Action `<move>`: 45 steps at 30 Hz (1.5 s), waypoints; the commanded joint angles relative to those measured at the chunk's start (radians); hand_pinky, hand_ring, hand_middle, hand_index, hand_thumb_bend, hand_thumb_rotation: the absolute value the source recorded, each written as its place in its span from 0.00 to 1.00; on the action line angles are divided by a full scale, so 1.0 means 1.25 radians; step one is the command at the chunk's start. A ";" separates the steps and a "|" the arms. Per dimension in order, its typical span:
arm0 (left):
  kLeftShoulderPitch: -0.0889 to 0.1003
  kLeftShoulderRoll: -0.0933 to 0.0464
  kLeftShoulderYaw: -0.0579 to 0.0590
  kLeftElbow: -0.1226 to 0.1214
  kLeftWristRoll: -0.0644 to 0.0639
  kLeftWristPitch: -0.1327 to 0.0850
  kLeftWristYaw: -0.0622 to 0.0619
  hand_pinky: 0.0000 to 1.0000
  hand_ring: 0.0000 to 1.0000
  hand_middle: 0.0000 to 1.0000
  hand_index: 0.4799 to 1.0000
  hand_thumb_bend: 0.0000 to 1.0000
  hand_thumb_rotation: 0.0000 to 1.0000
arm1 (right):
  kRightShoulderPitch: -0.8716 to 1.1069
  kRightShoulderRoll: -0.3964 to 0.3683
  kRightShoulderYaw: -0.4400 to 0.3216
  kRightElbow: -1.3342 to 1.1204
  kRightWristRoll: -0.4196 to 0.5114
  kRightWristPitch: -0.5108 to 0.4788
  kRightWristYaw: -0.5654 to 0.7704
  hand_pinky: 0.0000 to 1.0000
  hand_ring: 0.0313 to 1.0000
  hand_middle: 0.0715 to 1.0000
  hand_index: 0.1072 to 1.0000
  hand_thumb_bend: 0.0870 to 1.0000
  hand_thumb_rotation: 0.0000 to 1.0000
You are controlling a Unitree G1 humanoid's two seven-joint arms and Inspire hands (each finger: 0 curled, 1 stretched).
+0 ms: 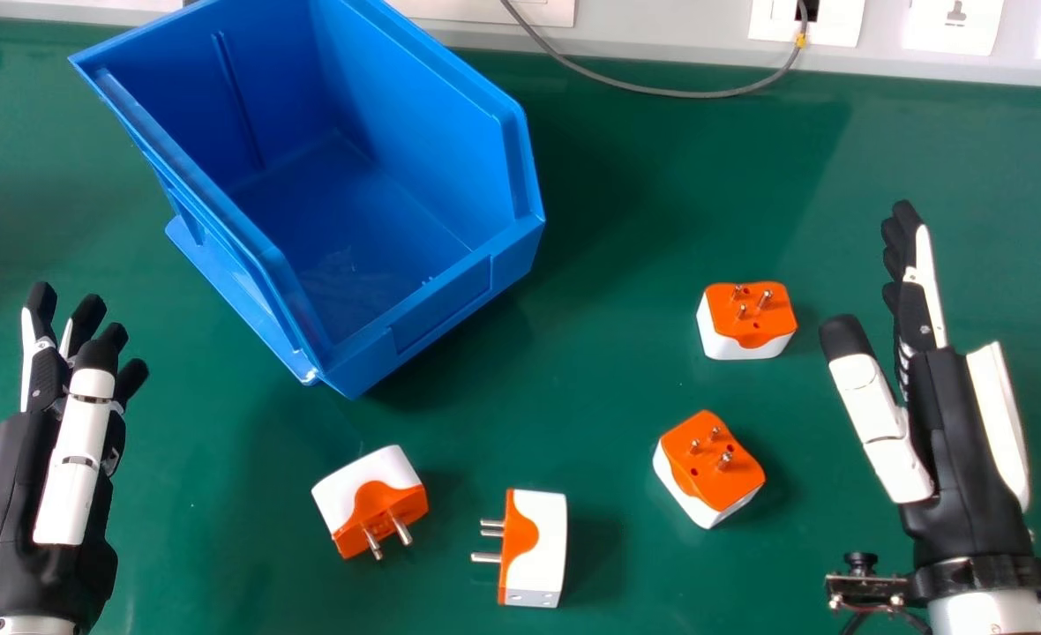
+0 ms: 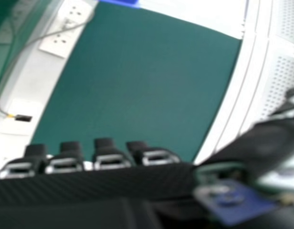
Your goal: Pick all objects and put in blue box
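Pinching the prongs [image 1: 765, 300] could let the far adapter [image 1: 750, 328] slip; the right hand [image 1: 962, 432] has straight fingers close together, the left hand [image 1: 18, 494] slightly spread ones.

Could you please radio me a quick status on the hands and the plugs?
Both hands, left and right, open, holding nothing. Four orange-white plugs on the table, outside the blue box. Nothing between plugs and box.

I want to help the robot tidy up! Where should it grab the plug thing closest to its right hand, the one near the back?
Probably by the white sides of the adapter, with the right hand coming from the right. Its metal pins point up, so squeezing low around the body should keep clear of them.
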 commanded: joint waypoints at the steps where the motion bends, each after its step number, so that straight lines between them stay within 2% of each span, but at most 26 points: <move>1: -0.006 -0.002 0.011 -0.011 0.007 -0.016 0.003 0.97 0.99 1.00 0.98 0.30 0.79 | -0.008 -0.005 -0.009 -0.020 0.000 -0.003 -0.010 0.99 1.00 1.00 1.00 0.37 0.98; 2: -0.008 -0.002 0.012 -0.008 0.008 -0.018 0.003 0.97 0.99 1.00 0.97 0.30 0.79 | -0.008 -0.006 -0.009 -0.021 0.000 -0.002 -0.010 0.99 1.00 1.00 1.00 0.37 0.98; 5: -0.016 -0.004 0.015 0.008 0.004 -0.034 -0.007 0.97 0.99 1.00 0.97 0.31 0.79 | -0.008 -0.006 -0.009 -0.021 -0.001 -0.003 -0.012 0.99 1.00 1.00 1.00 0.37 0.98; 10: -0.016 -0.010 0.016 0.001 0.000 -0.037 -0.009 0.97 0.99 1.00 0.96 0.34 0.80 | -0.009 -0.004 -0.008 -0.024 -0.005 -0.001 -0.013 0.99 1.00 1.00 1.00 0.37 0.98; 14: -0.016 -0.013 0.016 0.009 0.004 -0.053 -0.015 0.97 0.99 1.00 0.95 0.34 0.80 | -0.012 -0.005 -0.008 -0.024 -0.001 0.000 -0.010 0.99 1.00 1.00 1.00 0.37 0.98; 17: -0.024 -0.011 0.019 0.024 -0.002 -0.060 -0.027 0.97 0.99 1.00 0.95 0.35 0.80 | -0.012 -0.007 -0.009 -0.022 0.003 -0.002 -0.006 0.99 1.00 1.00 1.00 0.37 0.98; 23: -0.032 -0.008 0.020 0.043 0.000 -0.073 -0.032 0.97 0.99 1.00 0.95 0.36 0.80 | -0.015 -0.010 -0.010 -0.023 0.009 0.000 0.000 0.99 1.00 1.00 1.00 0.37 0.98; 28: -0.032 -0.010 0.020 0.040 0.006 -0.073 -0.025 0.97 0.99 1.00 0.95 0.36 0.80 | -0.023 -0.015 -0.012 -0.020 0.018 0.003 0.010 1.00 1.00 1.00 1.00 0.37 0.97; 30: -0.031 -0.010 0.020 0.038 0.004 -0.074 -0.026 0.97 0.99 1.00 0.95 0.36 0.80 | -0.029 -0.021 -0.013 -0.022 0.022 0.009 0.016 1.00 1.00 1.00 1.00 0.37 0.97; 33: -0.032 -0.009 0.020 0.041 0.007 -0.074 -0.024 0.97 0.99 1.00 0.95 0.36 0.80 | -0.036 -0.030 -0.018 -0.032 0.029 0.021 0.025 1.00 1.00 1.00 1.00 0.37 0.97; 36: -0.031 -0.010 0.018 0.035 0.003 -0.072 -0.027 0.97 0.99 1.00 0.95 0.37 0.80 | -0.042 -0.037 -0.019 -0.031 0.027 0.025 0.025 1.00 1.00 1.00 1.00 0.37 0.97; 38: -0.030 -0.010 0.019 0.032 0.004 -0.071 -0.025 0.96 0.99 1.00 0.95 0.37 0.80 | -0.053 -0.043 -0.022 -0.026 0.021 0.031 0.024 0.99 1.00 1.00 1.00 0.38 0.97; 41: -0.030 -0.009 0.019 0.030 0.005 -0.068 -0.021 0.96 0.99 1.00 0.95 0.37 0.80 | -0.080 -0.058 -0.024 -0.021 0.005 0.058 0.026 0.98 1.00 1.00 1.00 0.38 0.94; 45: -0.033 -0.009 0.020 0.037 0.008 -0.072 -0.018 0.96 0.99 1.00 0.95 0.37 0.80 | -0.120 -0.105 -0.027 -0.030 -0.033 0.133 0.046 0.98 1.00 1.00 1.00 0.37 0.88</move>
